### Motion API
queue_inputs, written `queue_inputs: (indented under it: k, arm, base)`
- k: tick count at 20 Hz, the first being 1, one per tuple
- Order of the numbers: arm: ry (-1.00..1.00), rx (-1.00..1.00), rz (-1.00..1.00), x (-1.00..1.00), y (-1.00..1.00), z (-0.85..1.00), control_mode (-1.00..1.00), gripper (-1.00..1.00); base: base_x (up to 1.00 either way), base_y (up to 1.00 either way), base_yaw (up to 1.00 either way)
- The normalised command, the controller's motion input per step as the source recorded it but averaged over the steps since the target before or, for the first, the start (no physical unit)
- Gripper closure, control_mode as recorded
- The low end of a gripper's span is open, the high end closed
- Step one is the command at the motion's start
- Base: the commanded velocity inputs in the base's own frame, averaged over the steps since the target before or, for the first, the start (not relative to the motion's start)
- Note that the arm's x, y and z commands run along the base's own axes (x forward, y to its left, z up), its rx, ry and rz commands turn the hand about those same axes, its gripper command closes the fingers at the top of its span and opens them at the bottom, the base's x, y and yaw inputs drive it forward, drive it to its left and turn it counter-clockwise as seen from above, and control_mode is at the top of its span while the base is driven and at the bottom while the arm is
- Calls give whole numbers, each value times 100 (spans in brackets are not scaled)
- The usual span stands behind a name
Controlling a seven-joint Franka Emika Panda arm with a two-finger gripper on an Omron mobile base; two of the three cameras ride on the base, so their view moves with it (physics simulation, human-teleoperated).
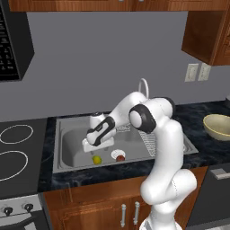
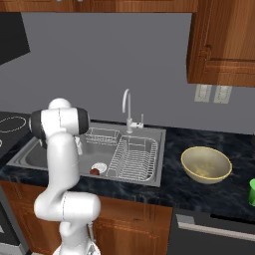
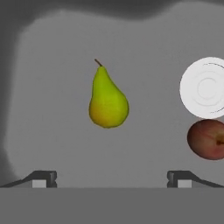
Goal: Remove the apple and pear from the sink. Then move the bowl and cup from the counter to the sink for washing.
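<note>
The yellow-green pear (image 3: 107,101) lies on the grey floor of the sink (image 3: 52,131), stem pointing away from the hand. My gripper (image 3: 112,178) hangs above it, open wide with nothing between its fingertips. To the pear's right, the dark red apple (image 3: 207,138) rests beside the white round drain (image 3: 204,87). From the left base, the gripper (image 1: 91,148) reaches down into the sink (image 1: 67,134), just above the pear (image 1: 96,159) and left of the apple (image 1: 120,157). The tan bowl (image 2: 205,165) and the green cup (image 2: 252,191) stand on the black counter (image 2: 174,187) right of the sink.
A wire dish rack (image 2: 133,158) fills the sink's right half, and a chrome faucet (image 2: 126,107) curves up behind it. The black stovetop (image 1: 15,148) lies left of the sink. Wooden wall cabinets (image 2: 224,45) hang over the counter at the right.
</note>
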Motion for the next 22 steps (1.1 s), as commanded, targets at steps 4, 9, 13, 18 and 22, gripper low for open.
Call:
queue_inputs:
  k: [4,9,13,18,22]
  arm:
    - [0,0,-1,8,1,-20,-100,-100]
    - [0,0,-3,8,2,-19,-100,-100]
    - [-2,1,-3,1,0,-20,-100,-100]
    - [-3,0,-3,2,4,-21,-100,-100]
    - [-3,0,-4,3,7,-22,-100,-100]
  base:
    - [0,0,0]
    - [0,0,0]
    - [0,0,0]
    - [0,0,0]
    - [0,0,0]
